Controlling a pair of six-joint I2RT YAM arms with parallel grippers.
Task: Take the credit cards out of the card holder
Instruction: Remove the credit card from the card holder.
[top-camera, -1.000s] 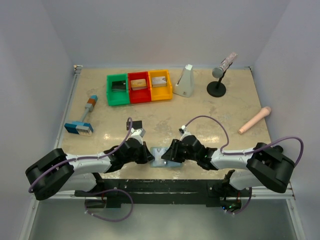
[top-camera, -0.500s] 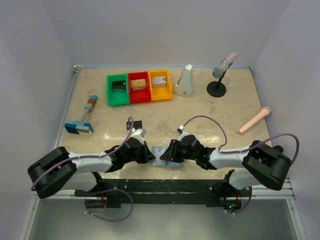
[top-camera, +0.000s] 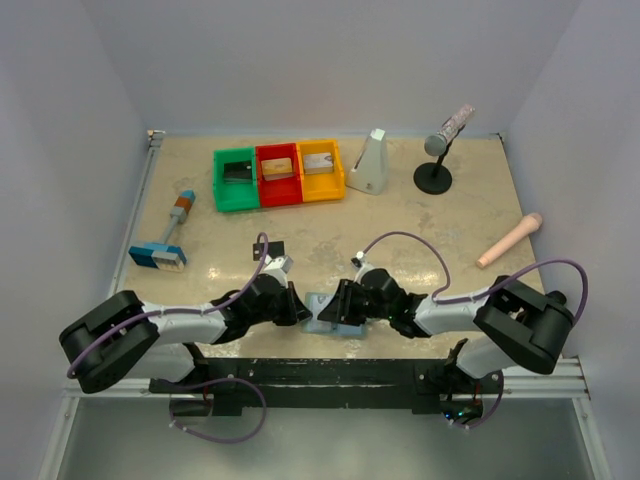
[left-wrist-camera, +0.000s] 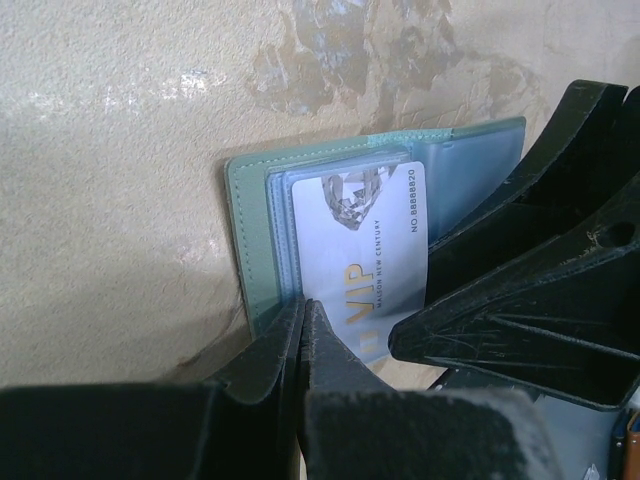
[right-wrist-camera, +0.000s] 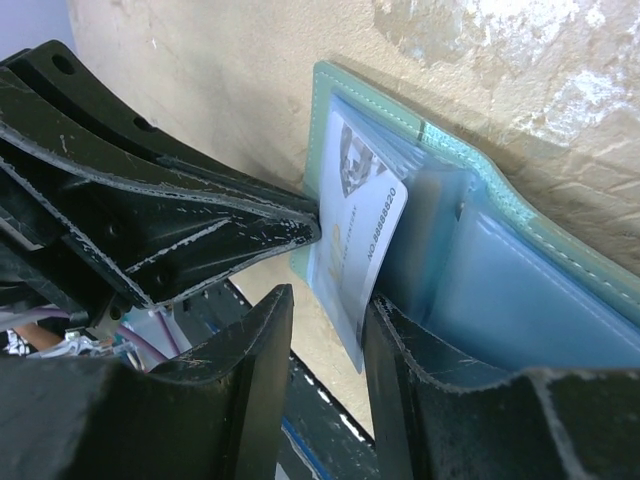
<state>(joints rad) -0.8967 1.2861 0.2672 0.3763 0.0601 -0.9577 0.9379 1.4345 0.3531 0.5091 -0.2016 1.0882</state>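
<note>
Lying open, card holder (top-camera: 325, 312), white card (left-wrist-camera: 365, 265) poking lengthwise from pocket

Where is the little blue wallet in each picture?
Top view: card holder a little below the picture's middle.
Left wrist: card holder mid-picture, lying open.
Right wrist: card holder fills the right half.
Shared landmark: white VIP card in its pocket, clear in both wrist views; too small to tell from above.
</note>
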